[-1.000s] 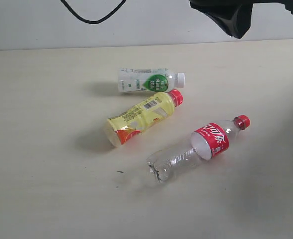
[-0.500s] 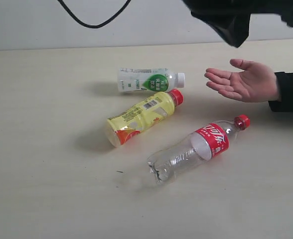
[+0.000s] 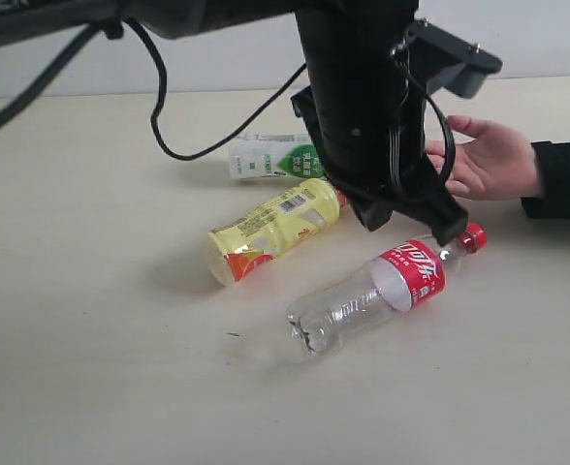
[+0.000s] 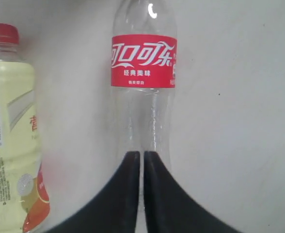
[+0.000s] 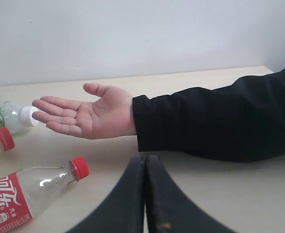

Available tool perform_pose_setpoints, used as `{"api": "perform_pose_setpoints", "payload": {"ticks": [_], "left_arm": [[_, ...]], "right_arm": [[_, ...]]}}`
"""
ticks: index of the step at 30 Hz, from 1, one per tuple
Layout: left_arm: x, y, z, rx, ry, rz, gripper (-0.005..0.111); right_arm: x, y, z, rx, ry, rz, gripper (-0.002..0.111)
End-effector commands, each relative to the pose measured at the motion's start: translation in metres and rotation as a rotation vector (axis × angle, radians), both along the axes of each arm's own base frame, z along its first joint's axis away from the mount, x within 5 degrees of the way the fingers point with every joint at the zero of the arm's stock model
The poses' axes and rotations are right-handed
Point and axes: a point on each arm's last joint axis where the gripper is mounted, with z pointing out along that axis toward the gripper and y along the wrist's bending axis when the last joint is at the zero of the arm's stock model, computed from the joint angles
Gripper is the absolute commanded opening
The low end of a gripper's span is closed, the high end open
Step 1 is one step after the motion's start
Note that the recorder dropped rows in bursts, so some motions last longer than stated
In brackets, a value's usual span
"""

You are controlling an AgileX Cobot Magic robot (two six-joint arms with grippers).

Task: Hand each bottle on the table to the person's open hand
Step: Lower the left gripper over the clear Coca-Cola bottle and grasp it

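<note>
Exterior view: the left arm reaches across the middle of the pale beige wood-grain tabletop [image 3: 91, 368], above the clear plastic bottle with red label and red cap [image 3: 387, 288]. This bottle lies on its side, cap towards the person's open hand [image 3: 493, 160].
Other bottles: the yellow-labelled bottle with red cap [image 3: 270, 228] and the white-and-green-labelled bottle with white cap [image 3: 266, 157] lie on their sides just beyond. The arm partly hides the second.
Left end effector [image 4: 142, 154]: clenched and empty, over the clear bottle.
Right end effector [image 5: 146, 158]: clenched and empty, raised, facing the dark sleeve [image 5: 215, 121].
Step in hand: probably picking up the clear bottle; no bottle is lifted yet.
Doing it well: spread the fingers wider than the body before descending and straddle it near the label. Squeeze gently, since a thin round bottle may roll or buckle.
Left wrist view alone: the finger seam runs along the bottle's long axis, so the fingers would part across it.
Right wrist view alone: the whole upturned palm, which the arm partly covers in the exterior view.
</note>
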Motion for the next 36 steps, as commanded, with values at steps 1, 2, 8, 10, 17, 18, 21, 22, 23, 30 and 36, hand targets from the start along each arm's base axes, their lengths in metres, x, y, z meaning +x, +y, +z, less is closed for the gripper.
{"api": "perform_pose_setpoints", "payload": {"ticks": [1,2,8,10,17,18,21,22,23,30,36], "left_arm": [[0.001,-0.007,-0.026,0.041,0.042,-0.049,0.027],[0.002,-0.008,-0.031,0.048,0.051,-0.05,0.037],[0.004,-0.011,-0.06,0.106,0.08,-0.083,0.096],[0.005,-0.012,-0.067,0.118,0.088,-0.085,0.097],[0.006,-0.014,-0.088,0.156,0.115,-0.087,0.08],[0.006,-0.015,-0.091,0.161,0.119,-0.087,0.077],[0.007,-0.015,-0.103,0.182,0.135,-0.087,0.071],[0.007,-0.016,-0.108,0.19,0.14,-0.087,0.07],[0.007,-0.016,-0.112,0.197,0.146,-0.087,0.07],[0.008,-0.017,-0.123,0.207,0.153,-0.086,0.07],[0.008,-0.017,-0.123,0.212,0.156,-0.087,0.058]], "right_arm": [[0.0,0.0,-0.001,-0.003,-0.005,-0.005,0.0],[0.0,0.0,-0.001,-0.003,-0.005,-0.005,0.0],[0.0,0.0,-0.001,-0.003,-0.005,-0.005,0.0],[0.0,0.0,-0.001,-0.003,-0.005,-0.005,0.0],[0.0,0.0,-0.001,-0.003,-0.005,-0.005,0.0],[0.0,0.0,-0.001,-0.003,-0.005,-0.005,0.0],[0.0,0.0,-0.001,-0.003,-0.005,-0.005,0.0],[0.0,0.0,-0.001,-0.003,-0.005,-0.005,0.0],[0.0,0.0,-0.001,-0.003,-0.005,-0.005,0.0],[0.0,0.0,-0.001,-0.003,-0.005,-0.005,0.0],[0.0,0.0,-0.001,-0.003,-0.007,-0.005,0.0]]}}
